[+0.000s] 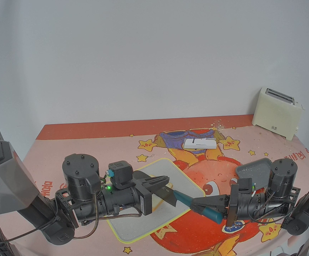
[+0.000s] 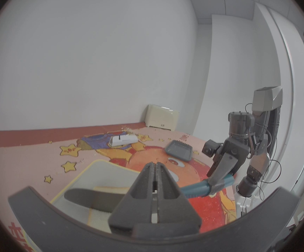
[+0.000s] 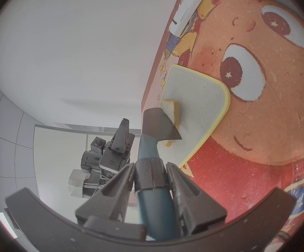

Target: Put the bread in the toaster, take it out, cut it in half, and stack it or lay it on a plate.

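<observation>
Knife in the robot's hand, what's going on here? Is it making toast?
The right gripper is shut on a teal-handled knife, with the blade over a slice of bread on the cutting board. The left gripper, jaws shut, sits at the bread from the other side. I can't tell if it's cut through. A grey plate waits nearby, and the toaster stands in the far right corner.

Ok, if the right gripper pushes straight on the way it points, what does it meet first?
The knife in the right gripper leads: its blade would meet the bread on the cutting board first, then probably the left gripper; depth unclear.
</observation>
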You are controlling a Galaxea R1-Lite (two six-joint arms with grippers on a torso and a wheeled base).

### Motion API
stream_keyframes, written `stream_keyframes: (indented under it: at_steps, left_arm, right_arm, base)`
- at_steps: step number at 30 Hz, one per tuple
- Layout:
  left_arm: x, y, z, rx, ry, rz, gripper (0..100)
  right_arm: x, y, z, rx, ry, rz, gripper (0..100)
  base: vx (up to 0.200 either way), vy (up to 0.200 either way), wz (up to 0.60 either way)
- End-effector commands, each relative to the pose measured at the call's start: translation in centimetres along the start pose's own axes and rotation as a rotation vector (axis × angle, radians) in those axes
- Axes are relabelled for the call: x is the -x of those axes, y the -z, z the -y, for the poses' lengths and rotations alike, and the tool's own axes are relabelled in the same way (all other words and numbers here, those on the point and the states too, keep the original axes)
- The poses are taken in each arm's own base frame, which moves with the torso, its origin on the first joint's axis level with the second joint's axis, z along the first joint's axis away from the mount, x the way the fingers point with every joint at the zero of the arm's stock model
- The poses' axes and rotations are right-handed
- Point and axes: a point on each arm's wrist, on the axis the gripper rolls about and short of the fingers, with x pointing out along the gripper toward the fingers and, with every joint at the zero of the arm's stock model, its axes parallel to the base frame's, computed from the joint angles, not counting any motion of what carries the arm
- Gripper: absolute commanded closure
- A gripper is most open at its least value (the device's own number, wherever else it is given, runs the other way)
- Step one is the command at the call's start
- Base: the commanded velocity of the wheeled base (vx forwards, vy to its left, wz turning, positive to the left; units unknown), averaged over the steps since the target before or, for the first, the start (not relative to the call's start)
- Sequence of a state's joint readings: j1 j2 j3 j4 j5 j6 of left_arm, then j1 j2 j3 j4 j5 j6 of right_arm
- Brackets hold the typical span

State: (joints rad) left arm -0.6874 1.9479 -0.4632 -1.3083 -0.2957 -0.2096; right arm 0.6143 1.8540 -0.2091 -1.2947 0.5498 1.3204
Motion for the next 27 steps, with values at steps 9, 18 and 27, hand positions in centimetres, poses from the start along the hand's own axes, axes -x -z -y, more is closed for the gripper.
stream_keyframes:
  at_steps: [9,18,27]
  left_arm:
    - [0.1,0.3,0.1,0.004,0.001,-0.012,100]
    - [0.0,0.7,0.5,0.003,0.015,-0.030,100]
    - [-0.1,1.2,0.5,0.006,0.015,-0.044,100]
  right_arm:
    - [0.2,0.3,0.4,-0.010,0.016,-0.006,100]
    - [0.2,0.3,0.4,-0.011,0.018,-0.008,100]
    - [0.1,0.3,0.3,-0.009,0.014,-0.008,100]
  base:
    - [0.000,0.000,0.00]
    - [0.000,0.000,0.00]
    - [0.000,0.000,0.00]
